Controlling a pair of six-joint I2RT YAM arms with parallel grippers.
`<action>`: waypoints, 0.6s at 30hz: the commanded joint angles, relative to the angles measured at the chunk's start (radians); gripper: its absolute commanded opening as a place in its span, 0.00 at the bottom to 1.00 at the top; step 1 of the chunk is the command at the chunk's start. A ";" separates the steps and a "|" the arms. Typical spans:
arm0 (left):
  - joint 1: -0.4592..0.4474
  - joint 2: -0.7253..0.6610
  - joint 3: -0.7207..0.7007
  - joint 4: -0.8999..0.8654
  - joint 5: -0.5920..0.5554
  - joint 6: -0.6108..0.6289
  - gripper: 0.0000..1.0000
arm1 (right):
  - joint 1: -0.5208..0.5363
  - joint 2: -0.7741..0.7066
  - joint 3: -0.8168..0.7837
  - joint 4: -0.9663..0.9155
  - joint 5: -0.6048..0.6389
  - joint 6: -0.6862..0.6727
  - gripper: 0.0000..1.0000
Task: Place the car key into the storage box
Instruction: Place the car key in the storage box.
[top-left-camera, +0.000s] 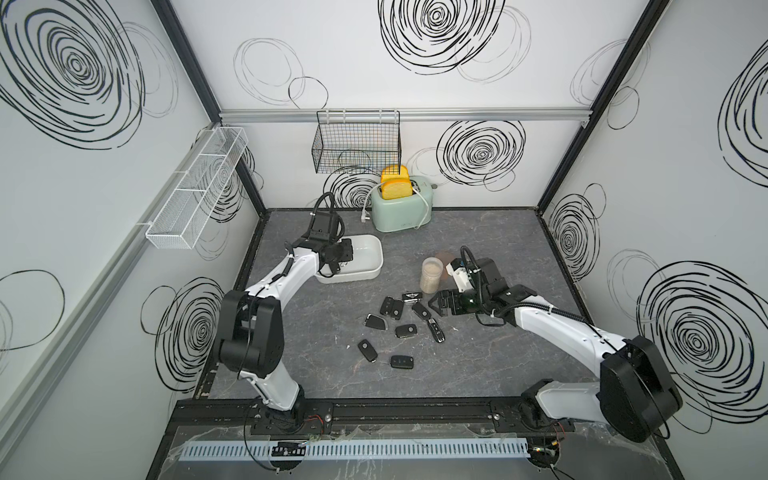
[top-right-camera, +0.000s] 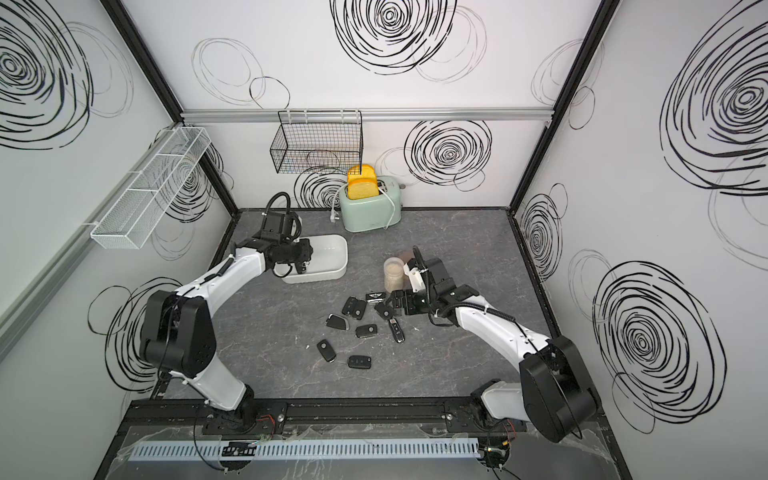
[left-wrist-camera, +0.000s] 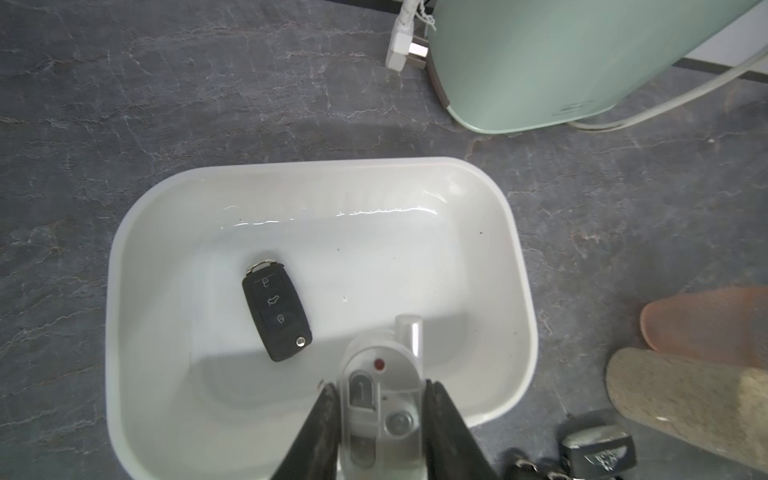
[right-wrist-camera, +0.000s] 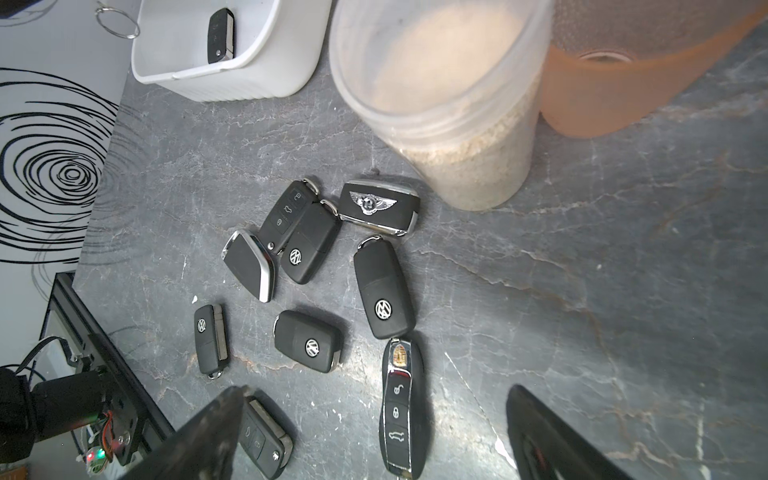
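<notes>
Left gripper (left-wrist-camera: 381, 385) pinches a silver car key (left-wrist-camera: 365, 392) over the storage box (left-wrist-camera: 332, 164); advise releasing low, clear of the black key (left-wrist-camera: 276, 309). Right gripper (right-wrist-camera: 376, 392) spread.

In both top views the left arm (top-left-camera: 299, 266) (top-right-camera: 245, 266) covers the far-left corner of the storage box (top-left-camera: 368, 254) (top-right-camera: 330, 249). In the left wrist view the pale car key (left-wrist-camera: 380, 374) above the box is blurred and runs off the picture's edge with the left gripper (left-wrist-camera: 380, 386); the toaster (left-wrist-camera: 561, 62) and jar (left-wrist-camera: 685, 399) near the box are cut off. In the right wrist view the edge crops the box, and a black key (right-wrist-camera: 262, 440) well away from it lies partly under the fingers (right-wrist-camera: 208, 436) of the right gripper (right-wrist-camera: 374, 392)
</notes>
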 joint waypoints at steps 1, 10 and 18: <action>0.010 0.077 0.059 0.002 -0.038 0.027 0.26 | -0.007 0.024 0.043 0.003 0.020 -0.011 0.99; 0.012 0.243 0.170 -0.027 -0.090 0.033 0.26 | -0.011 0.072 0.079 -0.001 0.036 -0.011 0.99; 0.006 0.367 0.264 -0.094 -0.193 0.014 0.26 | -0.013 0.080 0.080 0.001 0.050 -0.004 0.99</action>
